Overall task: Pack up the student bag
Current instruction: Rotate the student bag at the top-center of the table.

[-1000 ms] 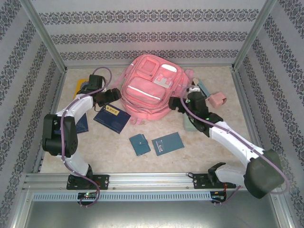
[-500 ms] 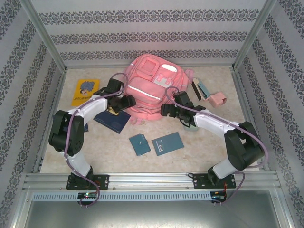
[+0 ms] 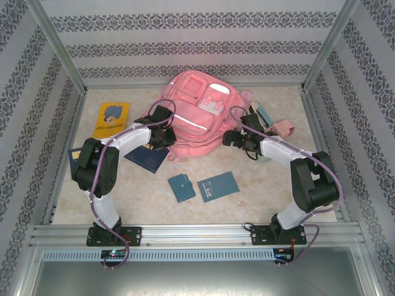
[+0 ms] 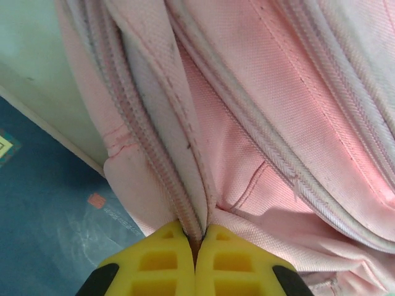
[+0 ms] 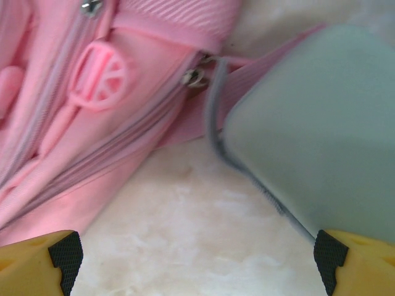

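Left claw (image 4: 195, 250) is clamped on a zipper seam at the lower-left edge of the pink student bag (image 3: 197, 132), which sits upper-middle in the overhead frame. Right claw (image 5: 197, 262) gapes wide, just off the bag's right side.

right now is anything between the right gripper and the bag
Nothing visible. The right gripper is open, with only bare table ahead before the bag. A pale green case lies off to the side, not across the way.
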Available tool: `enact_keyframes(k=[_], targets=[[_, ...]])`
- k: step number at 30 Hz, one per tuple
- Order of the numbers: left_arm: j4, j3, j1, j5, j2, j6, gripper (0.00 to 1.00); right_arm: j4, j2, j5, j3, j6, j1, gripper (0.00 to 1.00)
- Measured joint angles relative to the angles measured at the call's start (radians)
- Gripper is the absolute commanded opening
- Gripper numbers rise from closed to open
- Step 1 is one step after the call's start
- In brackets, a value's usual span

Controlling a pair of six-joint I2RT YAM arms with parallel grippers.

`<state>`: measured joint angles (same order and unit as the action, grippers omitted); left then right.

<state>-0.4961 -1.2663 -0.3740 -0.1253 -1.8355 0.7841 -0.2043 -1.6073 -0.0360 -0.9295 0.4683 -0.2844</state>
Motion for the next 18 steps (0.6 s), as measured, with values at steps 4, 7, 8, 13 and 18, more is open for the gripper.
enact_keyframes(k=[4,7,8,13,18], targets=[[-0.029,-0.005,0.057,0.031,0.001,-0.047,0.00,-0.022,0.000,-0.010,-0.013,-0.025,0.019,0.98],[-0.063,-0.023,0.100,0.056,0.001,-0.097,0.00,-0.040,-0.008,-0.024,-0.046,-0.034,0.018,0.98],[-0.075,-0.030,0.109,0.071,0.001,-0.114,0.00,-0.040,-0.013,-0.027,-0.062,-0.035,0.013,0.97],[-0.103,-0.040,0.121,0.116,0.001,-0.184,0.00,-0.050,-0.089,-0.065,-0.181,-0.031,-0.006,0.82],[-0.111,-0.041,0.121,0.124,0.002,-0.228,0.00,-0.058,-0.217,-0.097,-0.310,-0.003,-0.005,0.70]])
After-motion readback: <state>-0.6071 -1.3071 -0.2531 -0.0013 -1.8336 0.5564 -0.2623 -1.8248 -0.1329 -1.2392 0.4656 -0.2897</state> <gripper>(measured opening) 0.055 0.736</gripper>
